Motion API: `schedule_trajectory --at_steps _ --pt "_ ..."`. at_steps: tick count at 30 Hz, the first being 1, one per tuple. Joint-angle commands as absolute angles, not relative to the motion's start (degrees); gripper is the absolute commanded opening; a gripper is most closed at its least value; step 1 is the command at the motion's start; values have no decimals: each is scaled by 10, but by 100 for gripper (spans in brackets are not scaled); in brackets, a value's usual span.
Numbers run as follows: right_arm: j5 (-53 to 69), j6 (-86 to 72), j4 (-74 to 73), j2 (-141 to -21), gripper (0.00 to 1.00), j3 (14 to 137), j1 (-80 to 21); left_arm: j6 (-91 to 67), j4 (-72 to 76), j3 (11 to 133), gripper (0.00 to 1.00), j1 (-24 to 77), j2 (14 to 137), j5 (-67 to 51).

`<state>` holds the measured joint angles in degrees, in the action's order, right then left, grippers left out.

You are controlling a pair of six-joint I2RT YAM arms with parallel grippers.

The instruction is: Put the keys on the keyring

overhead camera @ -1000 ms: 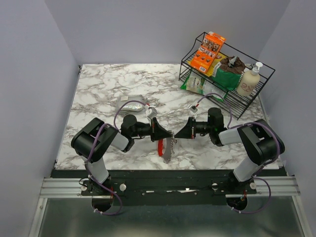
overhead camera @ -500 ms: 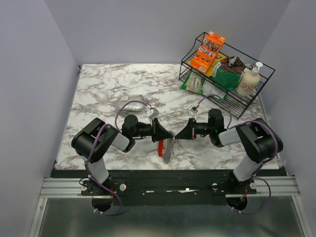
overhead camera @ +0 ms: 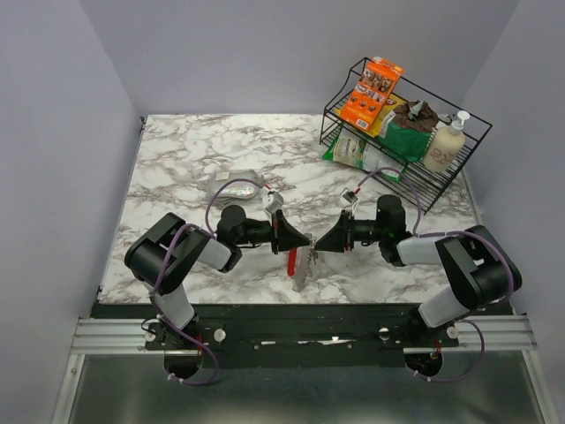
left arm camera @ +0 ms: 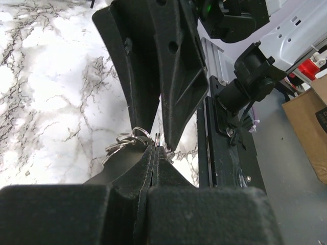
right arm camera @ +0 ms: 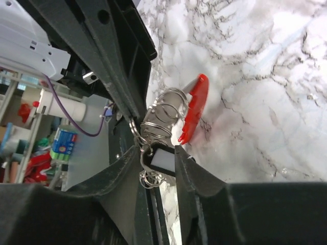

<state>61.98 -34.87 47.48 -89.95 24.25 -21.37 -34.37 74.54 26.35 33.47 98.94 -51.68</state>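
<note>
My left gripper [left arm camera: 153, 151] is pressed fully shut, its tips pinching the silver coils of the keyring [left arm camera: 127, 140]. The keyring hangs above the table [left arm camera: 46, 97] between my two arms, its red strip [right arm camera: 196, 104] dangling below. My right gripper [right arm camera: 159, 153] meets the left almost tip to tip. It is opening by what I take to be the key [right arm camera: 162, 159], a small pale piece right against the coils, though the view is too cramped to be sure. The danger lies in how little metal the left pinch has. A twist to part the coil could slide the thin pieces out of either grip, dropping key or bundle to the table. Pushing too hard could jam my fingertips together.
</note>
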Motion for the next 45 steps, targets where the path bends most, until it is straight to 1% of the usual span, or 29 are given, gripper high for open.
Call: schedule_trajectory --at_steps 1,3,6,10,21,31,44,45 --pt "593 -304 418 -853 49 248 -214 -338 968 258 0 337 970 -522" --pt "585 -297 395 -838 53 255 -214 -338 968 258 0 338 968 -523" --pt "581 -293 378 -823 56 263 -214 -338 968 256 0 337 965 -522" --pt "583 -301 373 -813 56 271 -214 -342 968 257 0 337 962 -526" --pt "611 -332 403 -831 44 281 -214 -349 968 265 0 338 963 -528" --pt "620 -310 383 -845 40 283 -214 -353 968 278 0 340 973 -526" --pt "627 -331 407 -853 34 288 -214 -357 968 283 0 347 979 -524" --pt "628 -332 408 -854 33 289 -214 -357 968 283 0 347 979 -523"
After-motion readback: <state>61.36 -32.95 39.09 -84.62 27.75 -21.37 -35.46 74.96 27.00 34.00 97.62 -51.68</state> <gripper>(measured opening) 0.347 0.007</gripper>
